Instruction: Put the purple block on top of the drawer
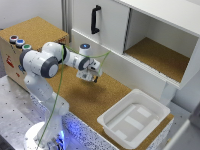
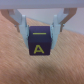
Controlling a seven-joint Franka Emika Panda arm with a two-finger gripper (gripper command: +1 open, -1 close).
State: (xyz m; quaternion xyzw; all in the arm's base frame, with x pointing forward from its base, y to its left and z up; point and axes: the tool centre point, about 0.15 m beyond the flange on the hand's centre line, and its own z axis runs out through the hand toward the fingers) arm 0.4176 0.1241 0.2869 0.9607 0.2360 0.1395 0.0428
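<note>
— Gripper [image 2: 39, 24]: state?
— Closed on the block [image 2: 40, 42], one finger [image 2: 23, 22] on each side; purple cube, yellow "A" on the near face.

— Location?
— Above the cork counter [image 1: 85, 102], well clear of it in the wrist view.

— Drawer [image 1: 35, 31]?
— Exterior view's left, cork top, coloured buttons [image 1: 19, 43] along one edge; well apart from the gripper [image 1: 91, 76].

The arm [image 1: 47, 62] reaches over the cork counter [image 1: 90, 100], its gripper [image 1: 91, 76] above the surface. The drawer [image 1: 30, 40] stands at the exterior view's left, a white tray [image 1: 110, 125] at the right, a white cabinet [image 1: 115, 25] behind.
</note>
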